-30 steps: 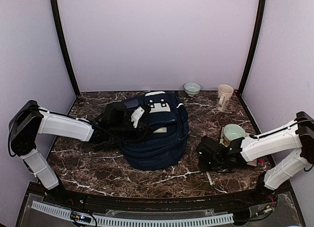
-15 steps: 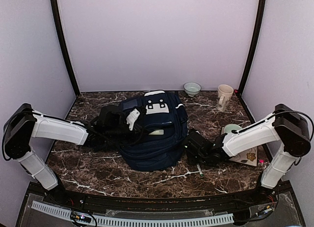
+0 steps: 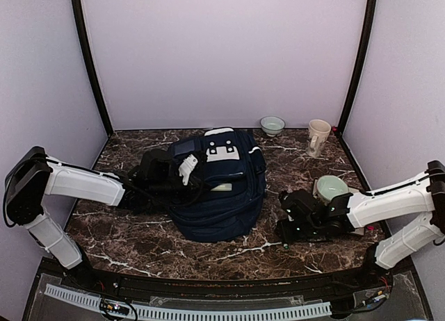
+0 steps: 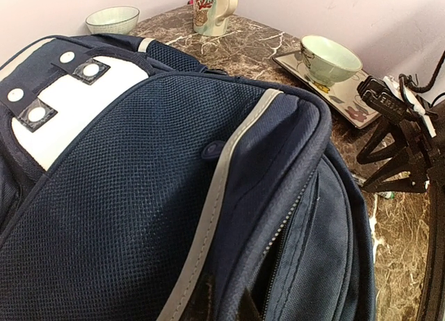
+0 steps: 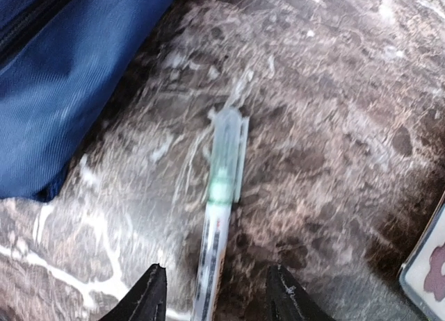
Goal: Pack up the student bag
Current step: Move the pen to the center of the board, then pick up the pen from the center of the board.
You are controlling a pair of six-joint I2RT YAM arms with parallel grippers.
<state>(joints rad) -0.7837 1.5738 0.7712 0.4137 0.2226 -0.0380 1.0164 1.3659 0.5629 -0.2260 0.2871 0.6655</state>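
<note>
The navy-blue student bag (image 3: 226,199) lies flat in the middle of the table, with its grey-white patch (image 3: 224,153) towards the back. My left gripper (image 3: 195,171) rests on the bag's left side. In the left wrist view it (image 4: 224,303) is shut on a fold of bag fabric beside the grey stripe (image 4: 215,196) and the partly open zipper (image 4: 288,220). My right gripper (image 3: 285,231) is open and low over the table right of the bag. In the right wrist view a pen (image 5: 221,196) with a clear green cap lies between its fingers (image 5: 149,293), and the bag's edge (image 5: 55,78) shows at the upper left.
A pale bowl (image 3: 272,124) and a cream mug (image 3: 318,137) stand at the back right. A green bowl (image 3: 332,187) sits on a patterned tray (image 4: 348,102) just behind my right arm. Side walls stand close on both sides.
My right gripper swung left towards the bag, then drew back right, and now hovers over the pen. My left gripper moved slightly left on the bag and keeps its hold.
</note>
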